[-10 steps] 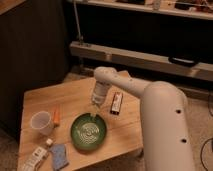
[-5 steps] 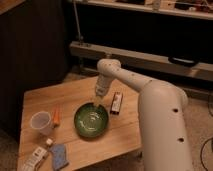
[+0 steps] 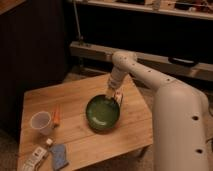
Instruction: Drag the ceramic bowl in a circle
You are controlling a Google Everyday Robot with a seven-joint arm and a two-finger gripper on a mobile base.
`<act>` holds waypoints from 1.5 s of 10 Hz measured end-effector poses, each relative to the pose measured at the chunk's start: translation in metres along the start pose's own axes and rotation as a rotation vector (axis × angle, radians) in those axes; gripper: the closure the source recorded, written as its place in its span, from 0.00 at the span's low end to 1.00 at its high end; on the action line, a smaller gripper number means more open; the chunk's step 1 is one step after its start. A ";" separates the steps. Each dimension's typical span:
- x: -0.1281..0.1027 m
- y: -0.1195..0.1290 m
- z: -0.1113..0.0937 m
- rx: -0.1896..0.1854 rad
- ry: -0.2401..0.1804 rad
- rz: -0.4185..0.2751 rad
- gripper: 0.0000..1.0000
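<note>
Carried right and back toward the far edge goes the ceramic bowl [image 3: 102, 114], and it now hangs above the wooden table [image 3: 127, 136], right of its middle. A second ago it lay closer to the front, nearer the clutter on the left. The gripper [image 3: 112, 96] has travelled with it and is now planted at the bowl's far right rim, pointing down. The fingers are drawn tight together. From this angle they look to be nipping the rim itself, though the contact is too small and dim to be sure. The white arm [image 3: 145, 75] reaches in from the robot's bulky body on the right, elbow high over the table's back corner.

The bowl is held up off the wood, its glossy green inside catching the light. Just right of the gripper a small box [image 3: 120, 97] lies at the bowl's far edge. Over on the left the translucent cup [image 3: 41, 121] stands where it stood, with an orange stick [image 3: 56, 115] beside it, both well apart from the bowl. Down at the front left corner lie a blue cloth [image 3: 59, 156] and a white packet [image 3: 33, 158].
</note>
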 end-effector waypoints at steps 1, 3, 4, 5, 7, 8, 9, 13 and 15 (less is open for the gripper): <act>0.025 0.000 0.003 0.008 0.006 0.029 1.00; 0.071 0.003 0.013 0.029 0.020 0.084 1.00; 0.086 0.006 0.020 0.033 0.027 0.098 1.00; 0.093 0.012 0.024 0.029 0.020 0.101 1.00; 0.093 0.031 0.024 -0.001 -0.002 0.068 1.00; 0.082 0.055 0.029 -0.020 0.004 0.014 1.00; 0.071 0.066 0.036 -0.030 0.017 -0.018 1.00; 0.010 0.108 0.095 -0.071 0.123 -0.194 1.00; -0.023 0.123 0.113 -0.083 0.172 -0.295 1.00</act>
